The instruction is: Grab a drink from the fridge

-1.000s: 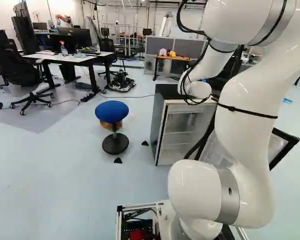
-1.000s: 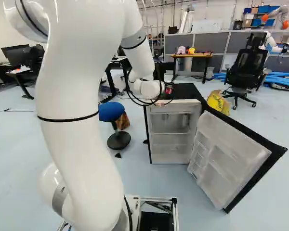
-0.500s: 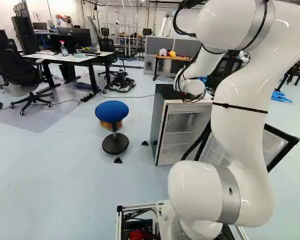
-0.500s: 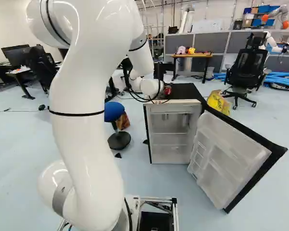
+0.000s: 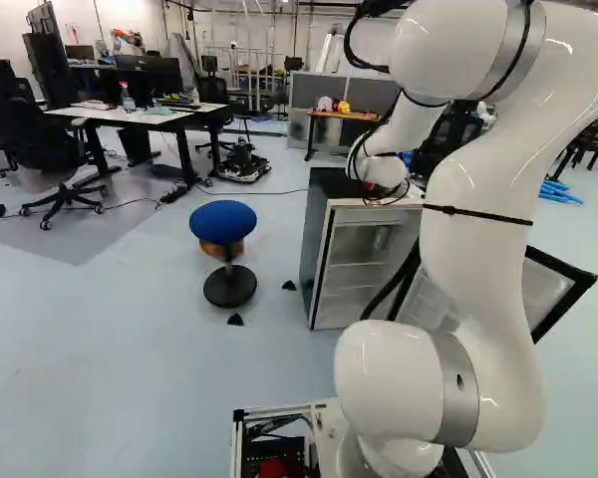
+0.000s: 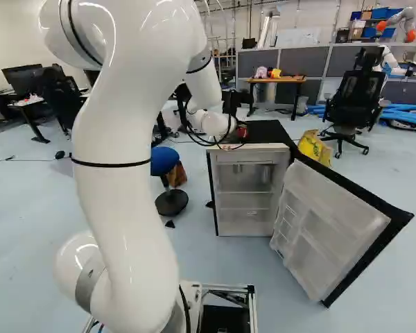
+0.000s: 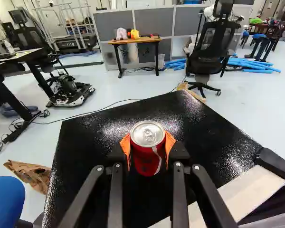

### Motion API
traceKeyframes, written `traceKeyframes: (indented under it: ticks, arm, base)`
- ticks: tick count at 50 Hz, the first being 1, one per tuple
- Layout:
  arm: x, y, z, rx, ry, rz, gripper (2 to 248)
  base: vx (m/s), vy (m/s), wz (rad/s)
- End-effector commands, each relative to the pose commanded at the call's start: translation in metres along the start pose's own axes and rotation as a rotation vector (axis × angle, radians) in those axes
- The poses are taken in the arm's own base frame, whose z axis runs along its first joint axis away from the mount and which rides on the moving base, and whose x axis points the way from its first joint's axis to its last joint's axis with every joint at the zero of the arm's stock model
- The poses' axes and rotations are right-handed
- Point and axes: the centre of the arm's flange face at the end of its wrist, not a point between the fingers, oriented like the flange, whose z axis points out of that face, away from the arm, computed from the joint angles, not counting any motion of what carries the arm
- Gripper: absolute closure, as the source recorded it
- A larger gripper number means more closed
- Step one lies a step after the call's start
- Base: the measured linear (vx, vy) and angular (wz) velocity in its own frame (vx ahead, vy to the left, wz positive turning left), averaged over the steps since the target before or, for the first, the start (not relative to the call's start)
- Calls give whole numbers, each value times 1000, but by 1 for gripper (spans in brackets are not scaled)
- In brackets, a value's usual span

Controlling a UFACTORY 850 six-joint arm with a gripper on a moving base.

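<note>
Gripper (image 7: 147, 145) is clamped on the can (image 7: 146, 160), orange pads (image 7: 126, 149) on opposite sides. Can appears upright over the fridge top (image 7: 92, 142); contact unconfirmed. Probable step: setting down. Seat the base flat, release evenly, withdraw straight without tipping it.

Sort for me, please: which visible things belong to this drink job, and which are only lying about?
For the job:
- red drink can
- end effector
- mini fridge
- open fridge door

Only lying about:
- blue-seated stool
- yellow bag
- black office chair
- blue tubes
</note>
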Motion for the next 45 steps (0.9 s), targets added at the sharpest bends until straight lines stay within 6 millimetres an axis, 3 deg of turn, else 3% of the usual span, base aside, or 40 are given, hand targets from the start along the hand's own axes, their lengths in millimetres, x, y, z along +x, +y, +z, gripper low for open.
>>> traceKeyframes:
  ticks: [10,11,16,17,21,22,26,27,45]
  arm:
    - [0,0,0,0,0,0,148]
    - [0,0,0,0,0,0,115]
    - [0,0,0,0,0,0,115]
    - [0,0,0,0,0,0,81]
    - [0,0,0,0,0,0,81]
    - [0,0,0,0,0,0,45]
    - [0,0,-1,0,-1,0,45]
    - [0,0,-2,-1,-1,0,8]
    - [-7,7,-30,-9,-16,2,3]
  base:
    - [0,0,0]
    - [0,0,0]
    - [0,0,0]
    - [0,0,0]
    - [0,0,0]
    - [0,0,0]
    - [0,0,0]
    - [0,0,0]
    - [0,0,0]
